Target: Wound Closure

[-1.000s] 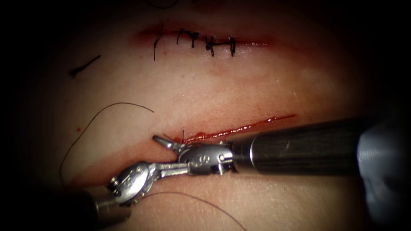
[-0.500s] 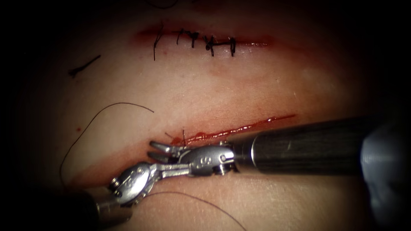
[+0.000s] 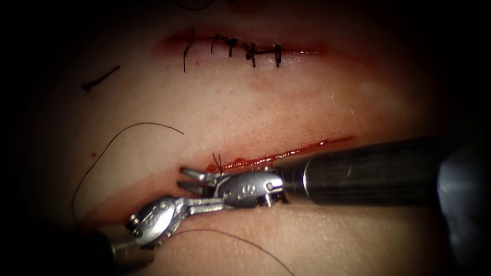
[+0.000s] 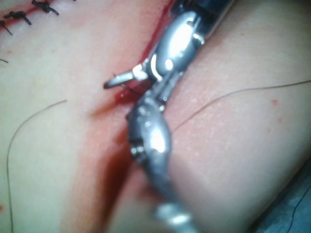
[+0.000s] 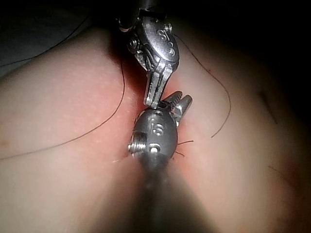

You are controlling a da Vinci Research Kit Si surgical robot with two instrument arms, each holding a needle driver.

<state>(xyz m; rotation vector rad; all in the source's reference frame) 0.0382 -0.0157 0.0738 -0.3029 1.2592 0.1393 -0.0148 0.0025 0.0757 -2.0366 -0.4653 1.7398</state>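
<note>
Right pincer (image 3: 188, 180) gapes empty just below thread ends (image 3: 218, 161); left pincer's (image 3: 207, 204) grip unclear.

Over the last second the right tool (image 3: 190, 180), whose jaws lay closed at the left end of the cut (image 3: 286, 153), has parted them and drawn slightly back, while the short thread ends (image 3: 218, 161) there now stand up a little more.
</note>
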